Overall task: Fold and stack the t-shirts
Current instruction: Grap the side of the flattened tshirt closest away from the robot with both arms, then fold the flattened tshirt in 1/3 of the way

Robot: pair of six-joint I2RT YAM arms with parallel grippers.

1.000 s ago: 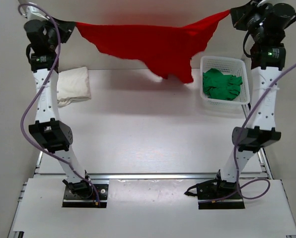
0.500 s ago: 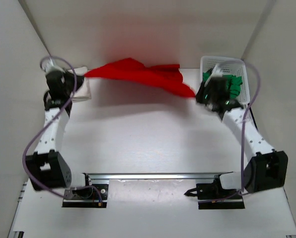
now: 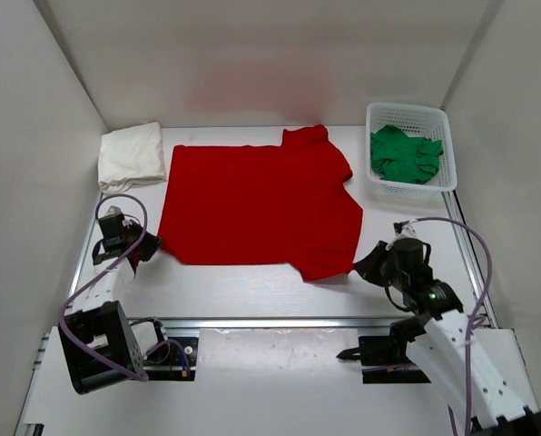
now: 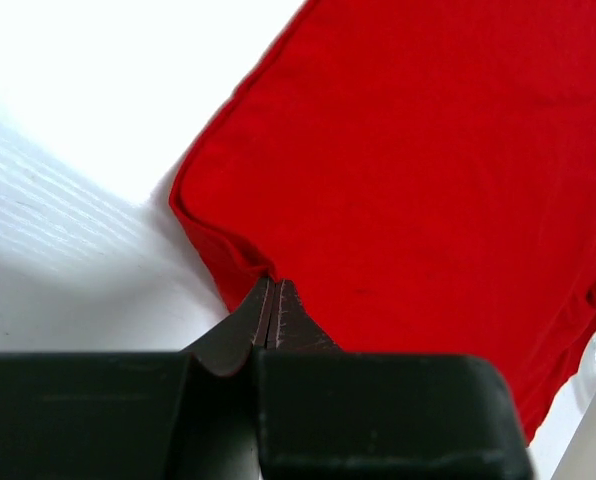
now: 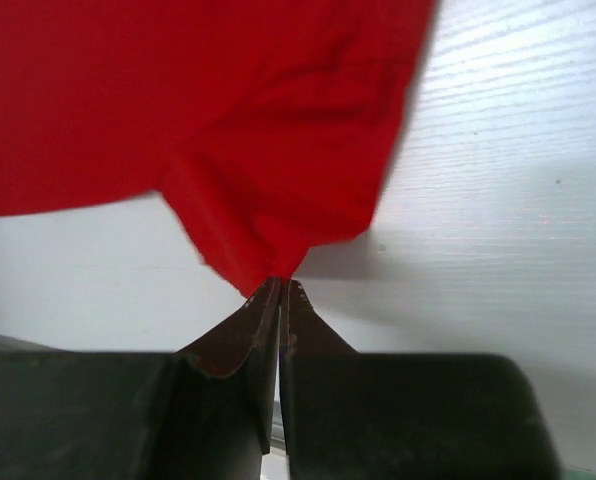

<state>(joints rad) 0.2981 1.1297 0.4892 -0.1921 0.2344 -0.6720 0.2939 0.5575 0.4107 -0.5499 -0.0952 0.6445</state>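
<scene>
Red t-shirt [image 3: 257,204] dropped flat; one white [image 3: 132,156], one green [image 3: 404,154].

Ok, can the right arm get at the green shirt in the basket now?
Probably not yet: its fingers are shut on a corner of the red shirt. Once released, the basket looks unobstructed.

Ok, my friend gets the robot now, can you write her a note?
The left gripper is shut on the near left corner of the red shirt, the right gripper on its near right corner.
It lies flat on the table; the white shirt sits folded at the far left; the green shirt is bunched in the basket.
Done: white folded, red laid out.
To do: fold red, stack it, then fold and stack green.
</scene>
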